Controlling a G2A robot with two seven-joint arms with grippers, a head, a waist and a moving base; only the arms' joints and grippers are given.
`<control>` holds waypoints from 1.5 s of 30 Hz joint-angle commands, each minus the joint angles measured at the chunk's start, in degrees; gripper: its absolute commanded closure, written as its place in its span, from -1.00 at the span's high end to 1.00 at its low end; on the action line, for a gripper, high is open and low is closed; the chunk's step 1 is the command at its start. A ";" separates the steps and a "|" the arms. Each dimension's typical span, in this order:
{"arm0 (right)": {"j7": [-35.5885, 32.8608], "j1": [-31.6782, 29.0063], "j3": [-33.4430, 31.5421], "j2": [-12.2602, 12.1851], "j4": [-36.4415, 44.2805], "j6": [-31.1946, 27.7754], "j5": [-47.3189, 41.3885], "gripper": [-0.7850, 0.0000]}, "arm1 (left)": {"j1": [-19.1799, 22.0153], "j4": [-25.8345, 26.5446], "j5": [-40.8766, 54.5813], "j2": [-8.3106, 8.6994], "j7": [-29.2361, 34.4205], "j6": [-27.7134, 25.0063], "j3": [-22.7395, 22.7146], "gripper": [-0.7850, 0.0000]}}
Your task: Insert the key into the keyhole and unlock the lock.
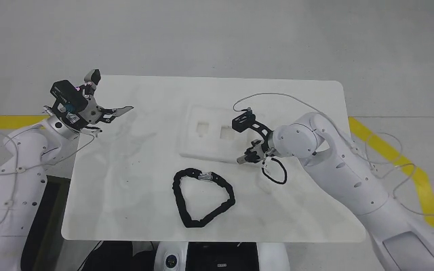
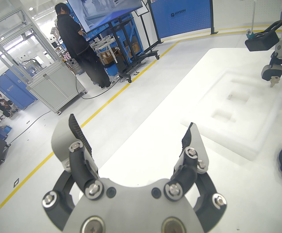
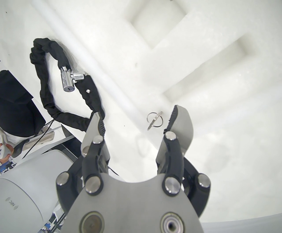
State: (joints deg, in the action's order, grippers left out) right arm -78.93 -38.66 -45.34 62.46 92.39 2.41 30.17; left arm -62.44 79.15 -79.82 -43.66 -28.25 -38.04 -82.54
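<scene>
The small silver key on its wire ring (image 3: pixel 154 120) stands upright at the near corner of the white foam block (image 1: pixel 193 146). It is just beyond the tips of the right gripper (image 3: pixel 136 112), whose jaws stand wide apart and hold nothing. The key's thin edge slants across the gap between them. I cannot tell whether it rests on foam or on bare worktop.

The black fabric-sleeved chain lock (image 1: pixel 202 196) lies in a closed loop on the white, round-cornered worktop (image 1: pixel 135 203), nearer the robot than the foam block. Its chrome cylinder (image 3: pixel 67 80) sits on the side of the loop towards the block, lying flat, with the keyhole on one end face.

The left gripper (image 2: pixel 132 123) hangs over the worktop's far left corner, well apart from lock and key, jaws spread and empty.

The foam block has two square recesses. The floor (image 1: pixel 203 40) is pale grey with yellow line tape (image 1: pixel 13 120). Beyond stand blue panels (image 2: pixel 182 17), a large screen on a wheeled stand (image 2: pixel 105 13) and an aluminium-framed cabinet (image 2: pixel 55 88).
</scene>
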 commanded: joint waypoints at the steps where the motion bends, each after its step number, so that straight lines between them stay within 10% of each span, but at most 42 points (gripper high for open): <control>1: -0.13 0.02 0.01 0.02 -0.20 0.26 0.28 -0.14 | 0.00 0.00 0.00 0.00 0.00 0.00 0.00 1.00; 27: -1.86 0.11 -1.14 -0.02 -0.87 2.99 4.41 -1.00 | 0.00 0.00 0.00 0.00 0.00 0.00 0.00 1.00; 45: -3.55 -1.37 -5.30 -1.18 4.13 2.93 7.28 -1.00 | 0.00 0.00 0.00 0.00 0.00 0.00 0.00 1.00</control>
State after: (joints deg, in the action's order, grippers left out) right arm -82.22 -39.80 -50.14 61.45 95.73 5.13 36.89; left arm -62.44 79.15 -79.82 -43.66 -28.25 -38.04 -82.54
